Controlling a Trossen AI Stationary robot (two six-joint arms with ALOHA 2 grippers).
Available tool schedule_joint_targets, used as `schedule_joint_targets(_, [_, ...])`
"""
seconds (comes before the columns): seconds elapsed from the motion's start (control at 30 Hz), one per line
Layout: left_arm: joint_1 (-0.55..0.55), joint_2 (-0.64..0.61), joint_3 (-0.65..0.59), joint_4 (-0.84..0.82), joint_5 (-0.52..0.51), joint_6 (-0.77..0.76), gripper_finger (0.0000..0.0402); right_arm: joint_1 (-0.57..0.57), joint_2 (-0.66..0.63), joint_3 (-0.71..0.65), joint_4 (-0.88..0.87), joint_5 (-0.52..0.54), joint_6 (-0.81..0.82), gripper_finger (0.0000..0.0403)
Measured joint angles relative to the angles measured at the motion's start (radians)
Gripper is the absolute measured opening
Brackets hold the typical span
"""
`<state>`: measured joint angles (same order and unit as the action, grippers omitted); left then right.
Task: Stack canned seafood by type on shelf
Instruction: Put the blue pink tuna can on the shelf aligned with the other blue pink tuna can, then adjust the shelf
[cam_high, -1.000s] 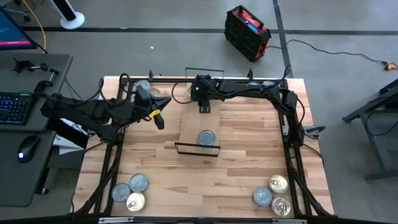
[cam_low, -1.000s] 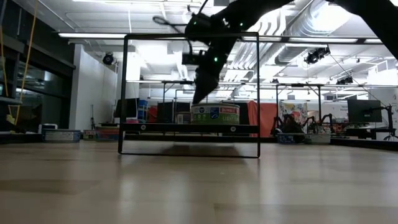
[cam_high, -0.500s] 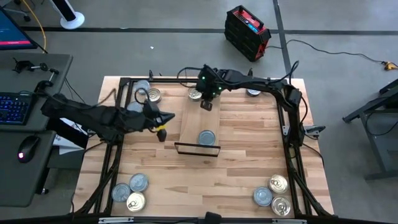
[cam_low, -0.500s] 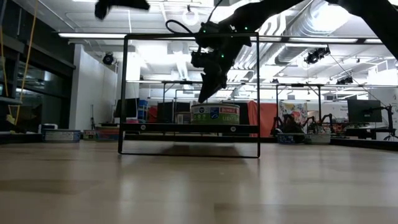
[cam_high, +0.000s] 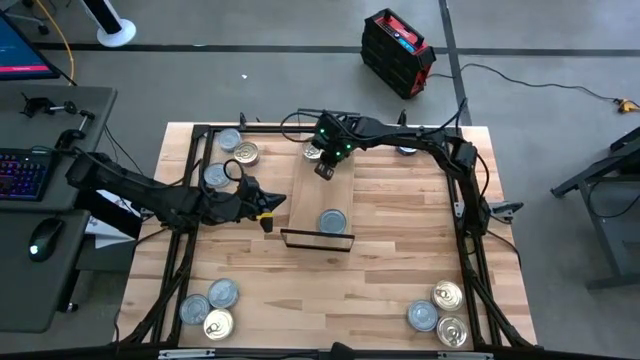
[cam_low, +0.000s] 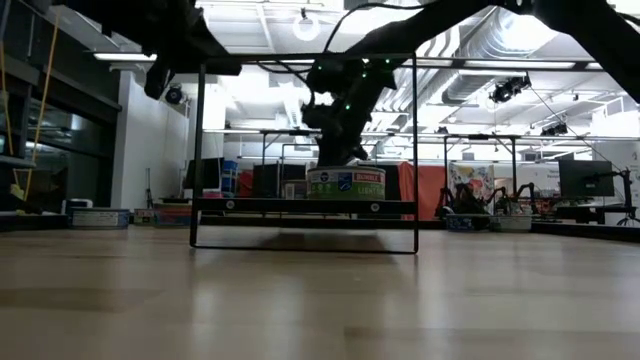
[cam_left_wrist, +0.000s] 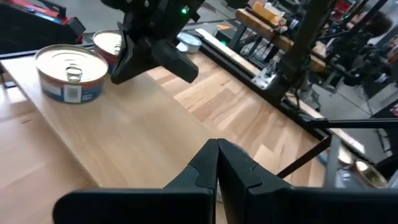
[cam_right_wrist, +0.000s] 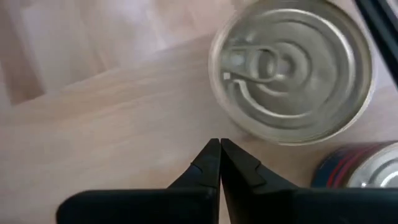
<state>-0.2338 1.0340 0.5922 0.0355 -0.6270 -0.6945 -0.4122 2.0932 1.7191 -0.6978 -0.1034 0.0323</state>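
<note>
Right pincer (cam_high: 325, 170) hangs over the far end of the shelf (cam_high: 308, 196), fingers together, gripping nothing. A gold ring-pull tin (cam_right_wrist: 292, 71) sits on the shelf just past its tips, with a second tin's red-and-blue side beside it. Left pincer (cam_high: 266, 218) is also pressed together and empty, raised beside the shelf's left edge.

Tins are at both ends of the shelf, 1 of them at the near end by the wire frame (cam_high: 316, 239). The other tins lie on the bench: 3 at the far left (cam_high: 228, 157), 3 at the near left corner (cam_high: 210, 307), 3 at the near right corner (cam_high: 440, 315), and 1 half hidden under the right arm at the far edge.

Risks, as judged from here:
- With its fingers together, the right pincer can only push the gold tin if it drops, not take it. It likely needs to spread first, or the tin slides toward the bench edge.
- The 2 pincers are near each other around the same shelf. A crossing reach could knock arm on arm, or clip the wire frame and shift the plank.
- Gold and blue-grey tops are mixed in each cluster. Grabbing the wrong kind for the stack on the shelf would break the sort.
- Tins are flat and smooth, so an off-centre pinch could let 1 slip or tip.

Surface: light wood-plank bench, black tube frame around it, grey concrete floor. Room: desk with keyboard and mouse at left, red-and-black case on the floor beyond the bench. The low view shows an open workshop with ceiling ducts, strip lights and other benches.
</note>
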Motion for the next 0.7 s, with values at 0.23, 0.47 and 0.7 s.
schedule_joint_targets(0.23, [0.018,0.0,0.0,-0.038,0.0,0.015,0.0,0.0,0.014,0.0,0.06,0.05,0.065,0.0])
schedule_joint_targets(0.47, [0.018,0.0,0.0,-0.198,0.001,-0.027,0.0,-0.007,0.014,0.0,0.064,0.078,0.083,0.0])
schedule_joint_targets(0.7, [-0.007,0.0,-0.007,-0.318,0.028,-0.073,0.0,-0.007,-0.019,0.0,-0.019,0.061,0.015,0.0])
